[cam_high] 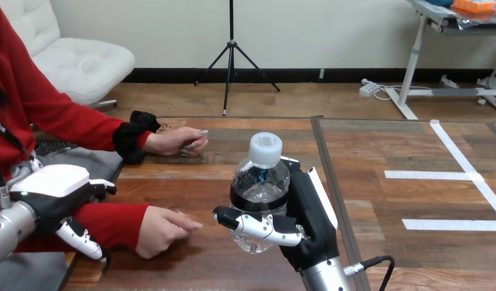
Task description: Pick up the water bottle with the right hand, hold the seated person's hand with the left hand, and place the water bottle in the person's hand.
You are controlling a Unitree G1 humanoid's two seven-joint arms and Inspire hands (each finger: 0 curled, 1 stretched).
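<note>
Person's hands [164, 230] on wooden table [191, 173]

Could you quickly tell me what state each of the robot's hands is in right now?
Left hand: at the person's nearer forearm; open.
Right hand: closed on the water bottle.

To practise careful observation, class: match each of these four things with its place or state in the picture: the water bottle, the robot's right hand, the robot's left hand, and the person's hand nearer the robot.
Things:
1 water bottle
2 right hand
3 left hand
4 person's nearer hand

States:
A resting on the table
B upright, white cap on
C by the red sleeve at the view's left
D curled round the bottle

Pairs: 1-B; 2-D; 3-C; 4-A
</note>
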